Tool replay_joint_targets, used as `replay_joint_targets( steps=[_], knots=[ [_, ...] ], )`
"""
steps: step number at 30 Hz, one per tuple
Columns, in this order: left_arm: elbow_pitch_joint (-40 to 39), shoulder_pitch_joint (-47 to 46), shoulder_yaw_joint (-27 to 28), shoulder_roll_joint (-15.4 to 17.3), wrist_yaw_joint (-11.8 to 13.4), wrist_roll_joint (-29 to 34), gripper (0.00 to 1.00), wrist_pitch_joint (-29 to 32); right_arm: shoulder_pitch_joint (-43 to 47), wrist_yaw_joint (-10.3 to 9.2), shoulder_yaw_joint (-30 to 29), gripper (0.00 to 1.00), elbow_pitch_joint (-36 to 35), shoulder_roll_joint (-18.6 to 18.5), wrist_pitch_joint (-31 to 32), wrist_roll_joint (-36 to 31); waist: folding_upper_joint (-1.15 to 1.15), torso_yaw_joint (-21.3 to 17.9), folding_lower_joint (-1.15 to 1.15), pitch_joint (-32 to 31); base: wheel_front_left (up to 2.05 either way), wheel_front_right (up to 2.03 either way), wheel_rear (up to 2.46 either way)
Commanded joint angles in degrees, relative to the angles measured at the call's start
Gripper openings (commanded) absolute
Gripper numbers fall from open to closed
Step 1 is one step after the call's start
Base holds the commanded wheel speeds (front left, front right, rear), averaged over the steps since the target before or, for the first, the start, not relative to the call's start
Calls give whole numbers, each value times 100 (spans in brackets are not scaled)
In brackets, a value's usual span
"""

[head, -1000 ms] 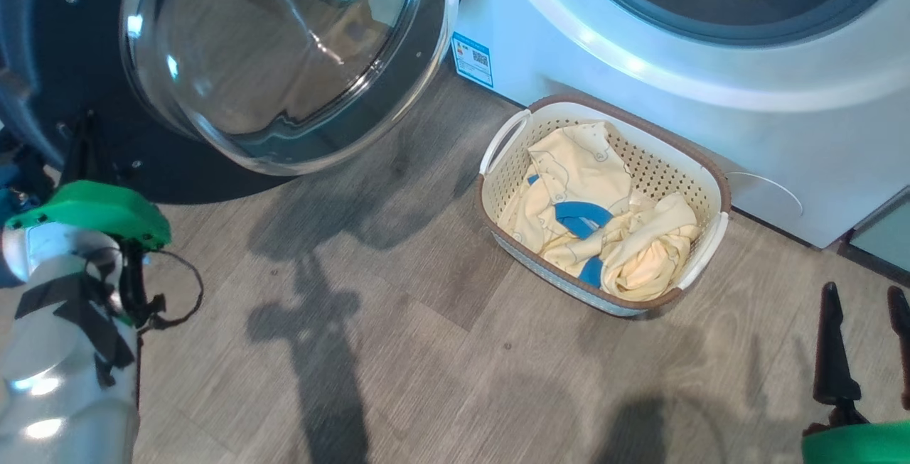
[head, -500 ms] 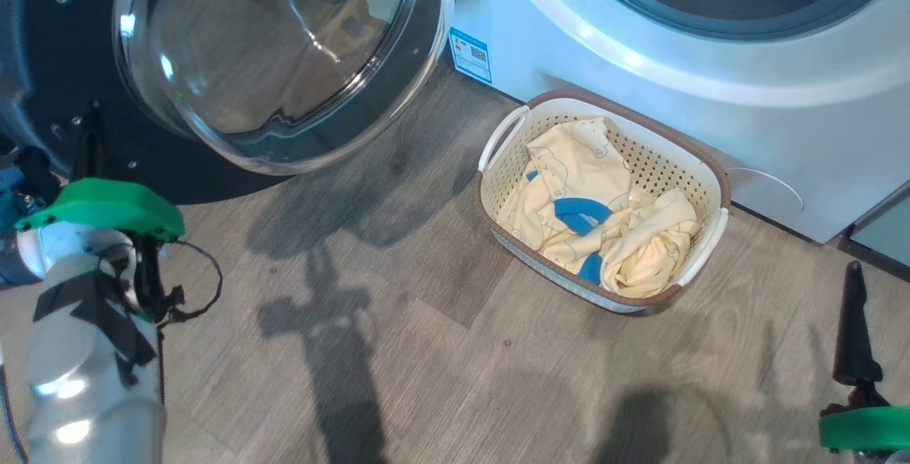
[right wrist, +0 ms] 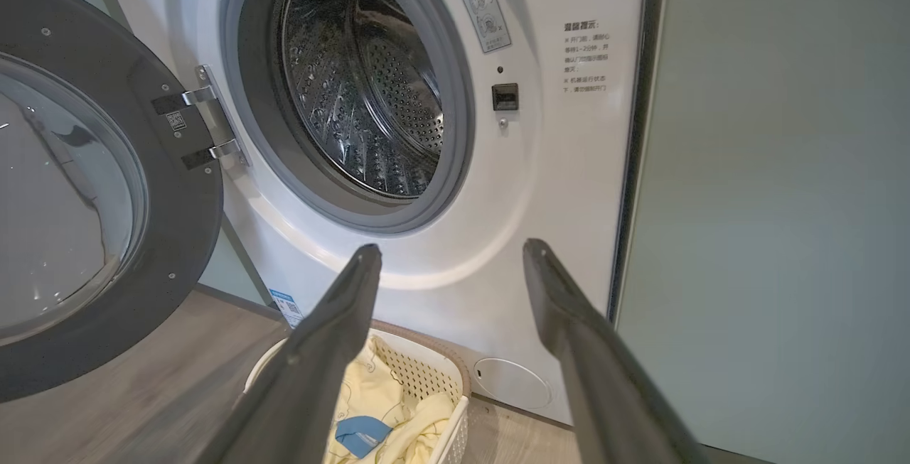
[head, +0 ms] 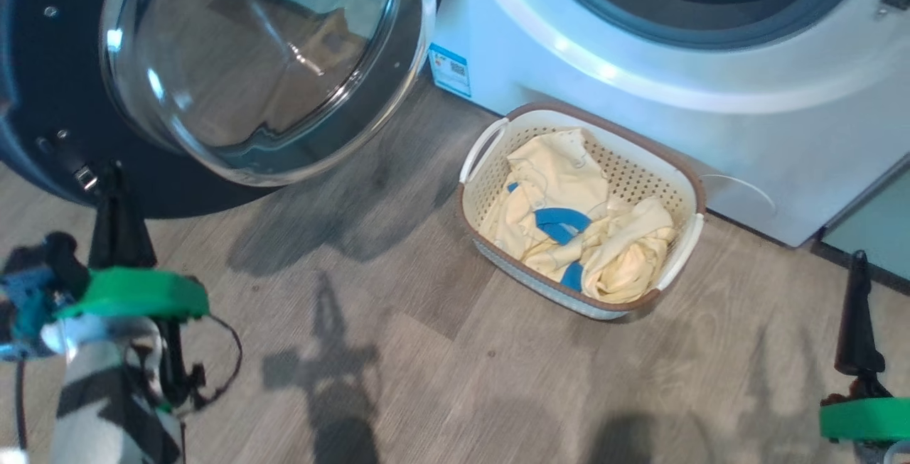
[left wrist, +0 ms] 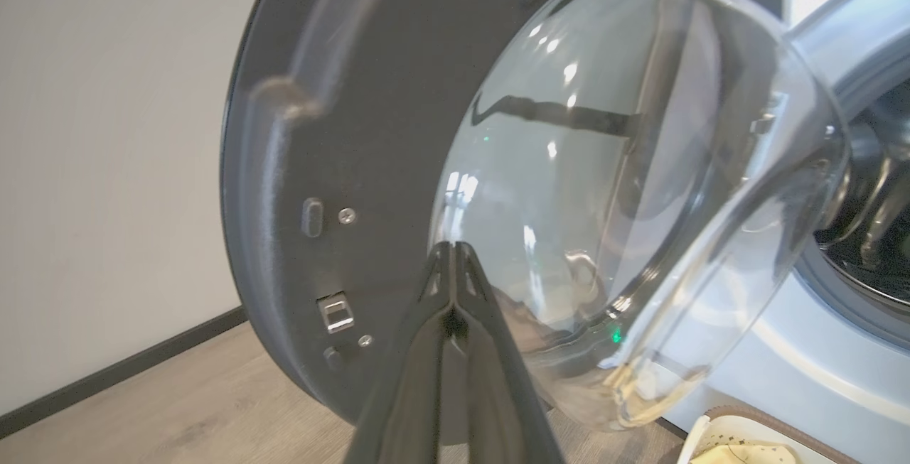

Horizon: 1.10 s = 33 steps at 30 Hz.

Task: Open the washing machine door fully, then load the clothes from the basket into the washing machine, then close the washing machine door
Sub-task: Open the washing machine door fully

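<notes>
The washing machine door (head: 234, 73) stands swung open at the upper left, its glass bowl facing me. My left gripper (head: 112, 173) is shut and empty just below the door's black rim, near the latch; its own view has the closed fingertips (left wrist: 453, 247) pointing at the door (left wrist: 569, 187). The washing machine (head: 640, 94) shows its steel drum (right wrist: 362, 80), which looks empty. The basket (head: 611, 123) sits on the floor against the machine, holding the clothes (head: 561, 215). My right gripper (right wrist: 451, 247) hangs open and empty, to the right of the basket (right wrist: 455, 379).
A pale green cabinet (right wrist: 768, 201) flanks the machine on the right. A white wall with dark baseboard (left wrist: 106, 165) lies beyond the open door. Wood floor (head: 426, 350) stretches between my two arms in front of the basket.
The camera has shifted a little. My left arm has drawn back from the door's rim and now sits lower in the head view, still shut. The basket and clothes lie as before.
</notes>
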Motion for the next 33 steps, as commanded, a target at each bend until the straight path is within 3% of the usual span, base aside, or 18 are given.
replay_joint_targets(
  steps=[1,10,11,12,13,14,15,16,33],
  knots=[
    [-536,248,-14,123,-28,76,0,-35,-119,22,146,100,-193,-9,-31,-51,0,-132,0,-106,0,0,0],
    [-1438,1293,-1035,86,101,-275,0,-35,-7,22,351,100,-177,20,-31,-88,0,-654,0,-427,0,0,0],
    [-1479,1372,-1153,86,121,-303,12,-35,9,22,377,100,-179,21,-31,-60,0,-725,0,-463,0,0,0],
    [-1509,1440,-1255,86,138,-342,32,-34,27,22,421,100,-180,21,-31,-30,0,-808,0,-497,0,0,0],
    [-1509,1440,-1255,86,138,-342,32,-34,27,22,421,100,-180,21,-31,-30,0,-808,0,-497,0,0,0],
    [-1550,1487,-1333,86,163,-364,49,-33,47,22,463,100,-181,22,-31,-9,0,-885,0,-519,0,0,0],
    [-1579,1521,-1411,85,170,-363,87,-13,64,22,492,100,-186,22,-31,13,0,-958,0,-545,0,0,0],
    [-1612,1546,-1473,85,177,-368,100,8,76,22,538,100,-187,22,-31,36,0,-1045,0,-565,0,0,0],
    [-1674,1750,-1823,140,237,-278,100,422,389,22,875,100,-297,23,-31,292,0,-2418,0,-922,0,0,0]
  ],
)
